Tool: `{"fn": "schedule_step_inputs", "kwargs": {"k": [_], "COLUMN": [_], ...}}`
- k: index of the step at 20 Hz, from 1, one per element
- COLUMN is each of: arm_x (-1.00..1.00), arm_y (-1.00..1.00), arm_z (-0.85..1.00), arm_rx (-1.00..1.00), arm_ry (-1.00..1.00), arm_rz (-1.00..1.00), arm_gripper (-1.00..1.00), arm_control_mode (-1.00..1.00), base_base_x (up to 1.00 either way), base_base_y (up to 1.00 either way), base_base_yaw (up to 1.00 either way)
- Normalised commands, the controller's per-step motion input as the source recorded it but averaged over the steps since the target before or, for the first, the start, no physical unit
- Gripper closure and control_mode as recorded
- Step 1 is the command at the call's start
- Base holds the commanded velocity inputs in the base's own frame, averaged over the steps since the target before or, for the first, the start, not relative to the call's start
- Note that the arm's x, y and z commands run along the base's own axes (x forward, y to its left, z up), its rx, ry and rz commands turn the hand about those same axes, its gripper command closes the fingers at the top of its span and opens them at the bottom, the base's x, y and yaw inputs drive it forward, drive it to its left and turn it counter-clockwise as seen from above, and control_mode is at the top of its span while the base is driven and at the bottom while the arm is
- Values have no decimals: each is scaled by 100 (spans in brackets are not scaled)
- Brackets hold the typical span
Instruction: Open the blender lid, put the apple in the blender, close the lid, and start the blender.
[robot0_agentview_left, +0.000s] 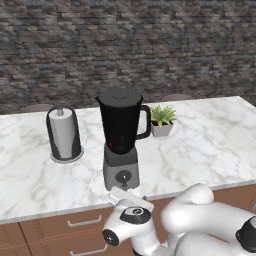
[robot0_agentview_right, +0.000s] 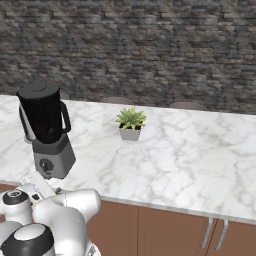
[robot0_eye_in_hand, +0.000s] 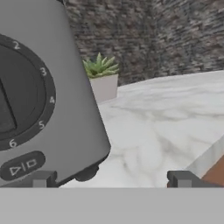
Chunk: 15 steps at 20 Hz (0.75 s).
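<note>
The blender stands near the front edge of the marble counter, its black jar on a grey base. The blender lid lies flat on the jar's top. A dark-red glow low inside the jar looks like the apple. My gripper hovers just in front of the base, open, with nothing between its fingers. In the hand view the base's numbered dial and its play/pause button loom at the left, and one fingertip sits just below that button.
A white paper-towel roll in a dark holder stands left of the blender. A small potted plant sits behind it to the right. Brown drawers run under the counter edge. A brick wall closes the back.
</note>
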Motion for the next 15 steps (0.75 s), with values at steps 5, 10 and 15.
{"fn": "schedule_step_inputs", "kwargs": {"k": [5,10,15], "arm_x": [18,29,32], "arm_y": [31,13,0], "arm_z": [-7,0,0], "arm_rx": [-5,-3,-4], "arm_ry": [0,0,-1], "arm_rz": [5,1,0], "arm_gripper": [-100,-100,-100], "arm_control_mode": [-100,-100,-100], "base_base_x": [0,0,0], "base_base_y": [0,0,0], "base_base_yaw": [0,0,0]}}
